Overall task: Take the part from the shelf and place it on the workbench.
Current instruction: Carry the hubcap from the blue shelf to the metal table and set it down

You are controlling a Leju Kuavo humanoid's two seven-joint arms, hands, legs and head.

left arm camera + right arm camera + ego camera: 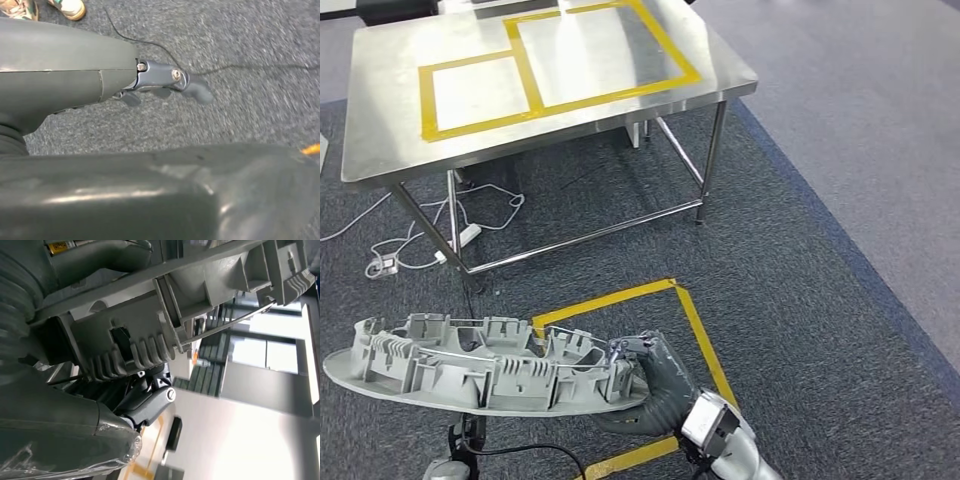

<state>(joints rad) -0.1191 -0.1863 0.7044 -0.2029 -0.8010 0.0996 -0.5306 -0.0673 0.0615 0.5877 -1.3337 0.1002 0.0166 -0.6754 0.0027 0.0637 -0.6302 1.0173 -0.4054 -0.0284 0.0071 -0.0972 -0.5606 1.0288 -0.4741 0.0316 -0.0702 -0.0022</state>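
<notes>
In right hand (641, 372): ribbed (grey) part (482, 367)

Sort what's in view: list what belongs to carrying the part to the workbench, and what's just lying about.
Belongs to the job:
- grey ribbed part, held at one end
- right hand, gripping that end
- left hand, beside the part's smooth side
- steel workbench with yellow tape boxes, ahead

Lying about:
- white cables and power strip under the bench
- yellow floor tape
- a person's shoes
</notes>
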